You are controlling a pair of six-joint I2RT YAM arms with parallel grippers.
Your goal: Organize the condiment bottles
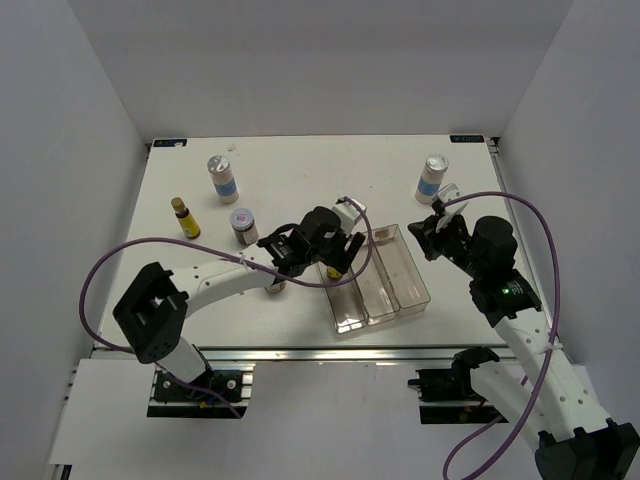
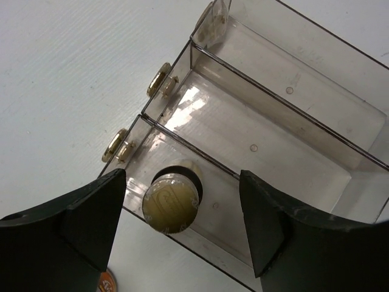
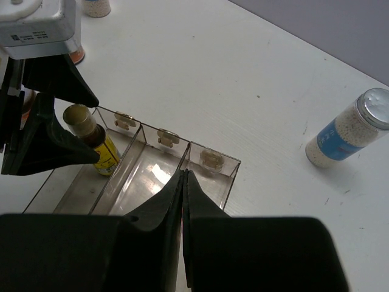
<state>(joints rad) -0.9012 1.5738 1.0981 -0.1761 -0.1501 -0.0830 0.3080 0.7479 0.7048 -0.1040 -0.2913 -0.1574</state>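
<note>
Nearest the arm bases sits the clear tray (image 1: 400, 292). One thin yellow bottle (image 2: 171, 204) stands upright in its slot on the left-arm side, at the end with the brass fittings. The left gripper (image 2: 181, 185) hangs right over it, released, jaws spread wide either side of the gold cap and touching nothing.

The job now looks like a clean exit. A straight lift would be best, because a sideways drift could clip the cap, and that bottle looks tall, narrow and easy to tip. The slot's thin wall sits just beside one finger, so there's little slack there.

Across the tray, the right gripper (image 3: 184, 176) is clenched on nothing, hovering near the far right corner.

Further out, a brown jar (image 1: 243, 226) and the second yellow bottle (image 1: 185, 218) wait on the left of the desk (image 1: 290, 170). Two white bottles stand near the far edge, one left (image 1: 223, 179) and one right (image 1: 433, 178). Bare desk lies between them, good room for a reach, but the side walls close in.
</note>
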